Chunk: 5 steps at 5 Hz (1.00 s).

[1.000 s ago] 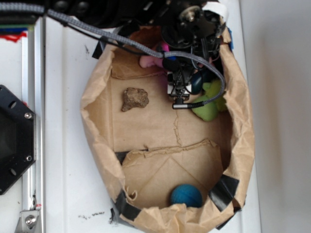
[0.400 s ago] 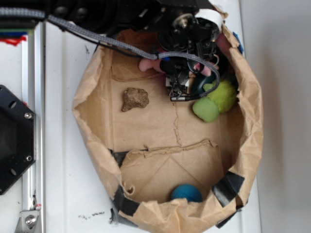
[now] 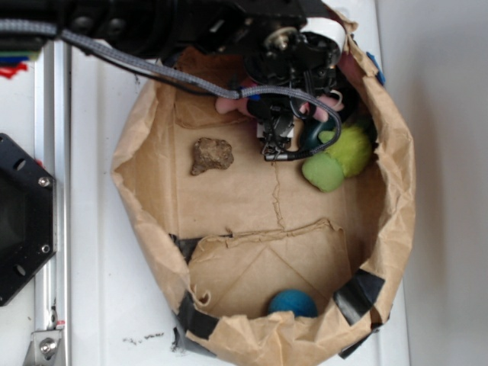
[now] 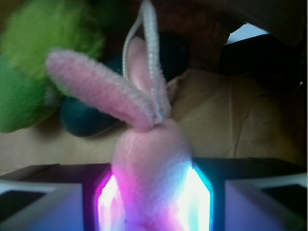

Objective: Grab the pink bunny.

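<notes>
Exterior: we see the pincer [image 3: 280,130] at upper centre inside the paper bag [image 3: 396,206], the pink bunny [image 3: 229,104] partly hidden beneath it, beside the green plush [image 3: 335,160]. Wrist: the pincer [image 4: 153,192] is clamped on the pink bunny [image 4: 149,163] at lower centre, ears pointing up.

White tabletop [image 3: 99,229] fills the frame, grey strip down the right edge, metal rail [image 3: 55,191] and black plate [image 3: 19,221] at left.

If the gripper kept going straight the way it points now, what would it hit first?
The pink bunny already fills the gap in the gripper. Beyond it, probably the dark teal object on the paper bag; depth is unclear.
</notes>
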{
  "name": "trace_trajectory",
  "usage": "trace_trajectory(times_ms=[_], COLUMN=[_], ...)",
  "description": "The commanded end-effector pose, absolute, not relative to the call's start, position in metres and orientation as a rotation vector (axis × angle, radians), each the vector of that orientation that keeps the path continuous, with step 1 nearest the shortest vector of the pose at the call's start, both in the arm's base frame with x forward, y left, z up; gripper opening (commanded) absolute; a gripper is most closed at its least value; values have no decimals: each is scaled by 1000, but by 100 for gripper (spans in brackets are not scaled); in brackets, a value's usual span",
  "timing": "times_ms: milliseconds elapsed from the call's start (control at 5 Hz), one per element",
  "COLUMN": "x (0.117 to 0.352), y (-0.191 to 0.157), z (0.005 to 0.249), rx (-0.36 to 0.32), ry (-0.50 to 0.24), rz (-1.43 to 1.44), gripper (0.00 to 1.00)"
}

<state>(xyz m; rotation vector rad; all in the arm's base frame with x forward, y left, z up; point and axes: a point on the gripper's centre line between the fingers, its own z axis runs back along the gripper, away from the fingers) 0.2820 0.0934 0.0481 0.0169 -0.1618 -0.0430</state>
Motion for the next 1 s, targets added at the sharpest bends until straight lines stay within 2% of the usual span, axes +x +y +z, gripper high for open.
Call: trace_trajectory(times_ms=[0, 200, 400, 600, 800], x=[278, 276, 267, 265, 264], y=[61, 41, 22, 25, 30], z=[137, 157, 182, 186, 186], rx=[-38, -71, -19, -79, -49], ry=[-267, -188, -169, -131, -120], rz=[-73, -62, -42, -24, -3], gripper=[0, 0, 0, 0, 0])
